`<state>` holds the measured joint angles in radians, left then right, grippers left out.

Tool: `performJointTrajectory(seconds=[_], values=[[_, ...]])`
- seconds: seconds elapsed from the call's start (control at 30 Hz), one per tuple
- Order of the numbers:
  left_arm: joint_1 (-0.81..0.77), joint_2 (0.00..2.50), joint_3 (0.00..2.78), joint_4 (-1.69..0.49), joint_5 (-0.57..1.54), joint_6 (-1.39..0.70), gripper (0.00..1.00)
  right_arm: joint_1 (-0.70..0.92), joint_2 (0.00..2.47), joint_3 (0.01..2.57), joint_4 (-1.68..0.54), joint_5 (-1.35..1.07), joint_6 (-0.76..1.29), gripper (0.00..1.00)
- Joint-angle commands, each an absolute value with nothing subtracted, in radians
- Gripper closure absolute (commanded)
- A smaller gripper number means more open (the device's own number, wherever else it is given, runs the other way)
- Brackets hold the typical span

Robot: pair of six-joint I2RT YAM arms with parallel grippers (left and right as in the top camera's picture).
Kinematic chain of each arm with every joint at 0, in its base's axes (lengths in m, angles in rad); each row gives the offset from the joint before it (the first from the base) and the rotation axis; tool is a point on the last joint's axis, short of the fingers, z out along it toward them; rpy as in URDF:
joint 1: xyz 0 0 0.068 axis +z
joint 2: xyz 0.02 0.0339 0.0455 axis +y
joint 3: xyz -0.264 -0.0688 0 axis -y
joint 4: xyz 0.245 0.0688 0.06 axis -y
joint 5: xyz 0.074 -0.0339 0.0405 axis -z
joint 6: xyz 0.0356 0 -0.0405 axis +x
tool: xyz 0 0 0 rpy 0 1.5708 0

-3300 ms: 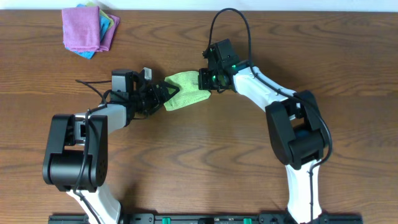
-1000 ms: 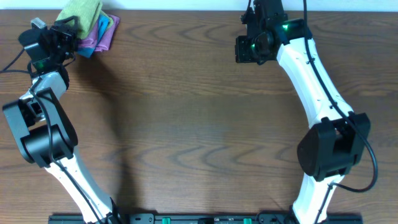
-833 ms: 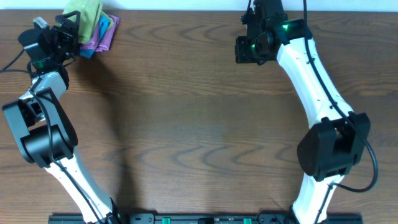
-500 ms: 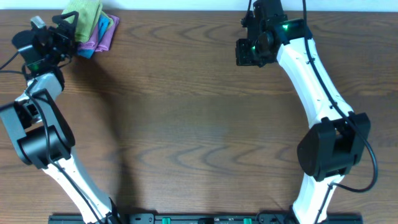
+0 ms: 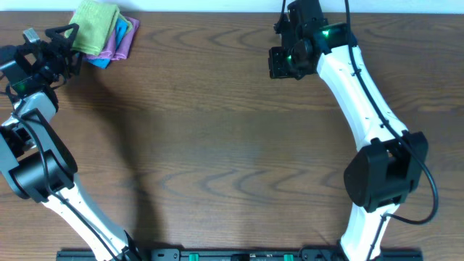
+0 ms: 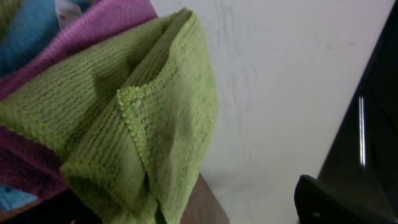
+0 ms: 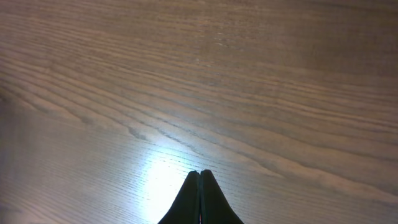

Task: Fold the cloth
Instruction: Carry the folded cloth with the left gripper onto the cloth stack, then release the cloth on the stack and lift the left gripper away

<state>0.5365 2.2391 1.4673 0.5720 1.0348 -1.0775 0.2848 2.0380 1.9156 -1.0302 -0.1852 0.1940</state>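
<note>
The lime-green cloth (image 5: 96, 25) lies folded on top of the purple cloth (image 5: 119, 45) and blue cloth (image 5: 123, 27) at the table's far left corner. It fills the left of the left wrist view (image 6: 143, 130), with a folded corner showing. My left gripper (image 5: 67, 42) is open and empty just left of the pile, apart from the cloth. One dark finger (image 6: 339, 202) shows at the lower right of its view. My right gripper (image 5: 279, 65) is shut and empty over bare table at the far centre-right, its fingertips (image 7: 199, 174) pressed together.
The wooden table (image 5: 232, 145) ends at its far edge just behind the pile, with a white wall (image 6: 286, 93) beyond. The purple cloth (image 6: 106, 28) and the blue cloth (image 6: 28, 31) lie under the green one.
Earlier both grippers held the green cloth at mid-table. In the last second my left gripper drew back to the left from the pile, leaving the cloth on it. The right arm shifted slightly.
</note>
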Motion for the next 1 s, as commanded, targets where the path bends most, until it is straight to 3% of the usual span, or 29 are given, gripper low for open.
performJointTrajectory(seconds=[0.0,0.83,0.87,0.97], values=[[0.541,2.226,1.49,0.551,1.098,-1.078,0.04,0.29,2.032,1.925,-1.034,-0.184,0.205,0.99],[0.663,2.217,1.49,0.415,1.23,-0.863,0.04,0.289,2.02,1.925,-1.042,-0.191,0.205,0.99],[0.663,2.209,1.49,0.415,1.252,-0.846,0.04,0.289,2.006,1.925,-1.044,-0.186,0.204,0.97],[0.662,2.171,1.49,0.415,1.282,-0.805,0.04,0.287,1.954,1.927,-1.061,-0.14,0.186,0.76]])
